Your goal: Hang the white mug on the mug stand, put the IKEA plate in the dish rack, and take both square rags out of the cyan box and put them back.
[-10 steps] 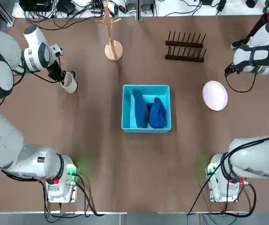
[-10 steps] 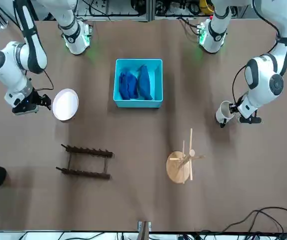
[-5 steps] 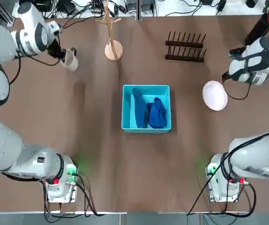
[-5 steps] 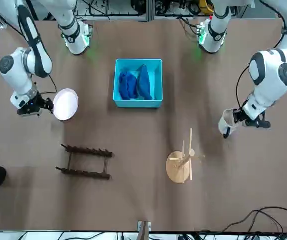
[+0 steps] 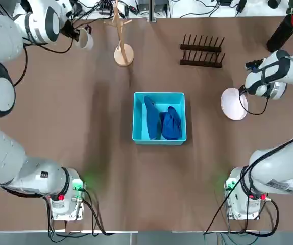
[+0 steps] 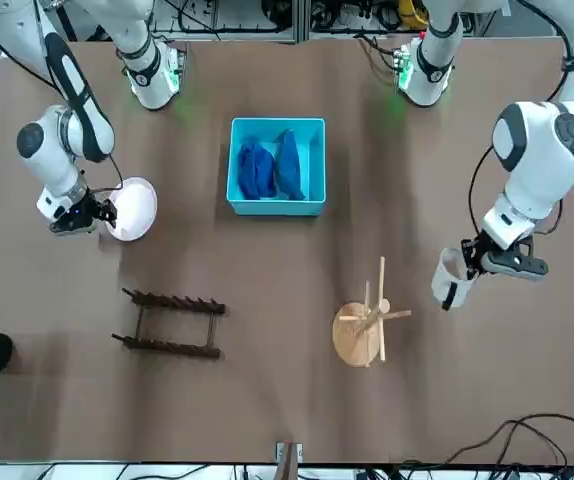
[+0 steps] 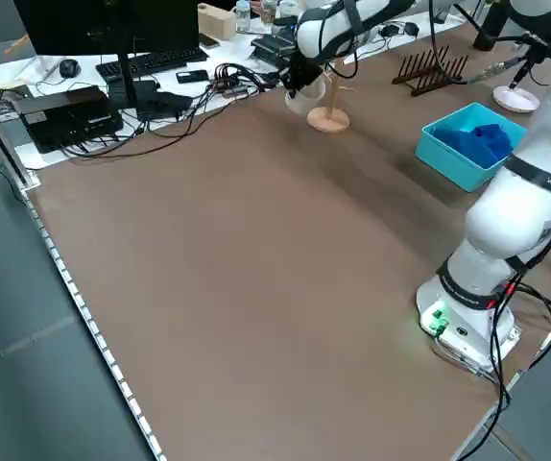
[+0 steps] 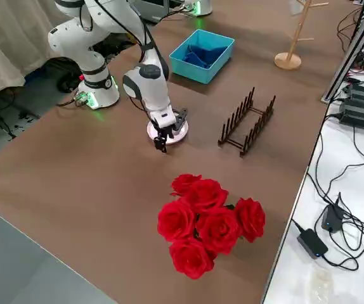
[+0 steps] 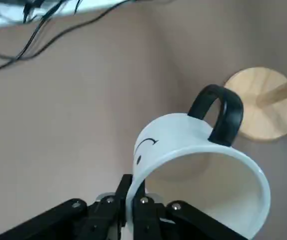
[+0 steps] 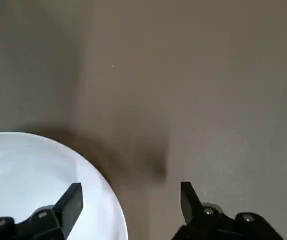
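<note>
The white mug is up by the far left part of the table, near the mug stand but not on it. The left gripper is there too, pinched on the mug's wall, with 1 finger inside and 1 outside. The black handle is on the side near the stand.

The plate lies flat on the table, on the right side. The right gripper is at its edge, with its 2 fingers wide apart and nothing held. The dish rack is farther back, with no plate in it. The 2 blue rags sit in the cyan box in the middle.

I think 2 jobs are going on: hanging the mug and getting the plate. Next, the left gripper should line the handle up with a peg. The right gripper should get its fingers around the plate's rim and close.

Since the earlier pictures, the mug has moved closer to the stand, and the right gripper has come in over the plate's edge. The plate, rack, box and rags have stayed put.
</note>
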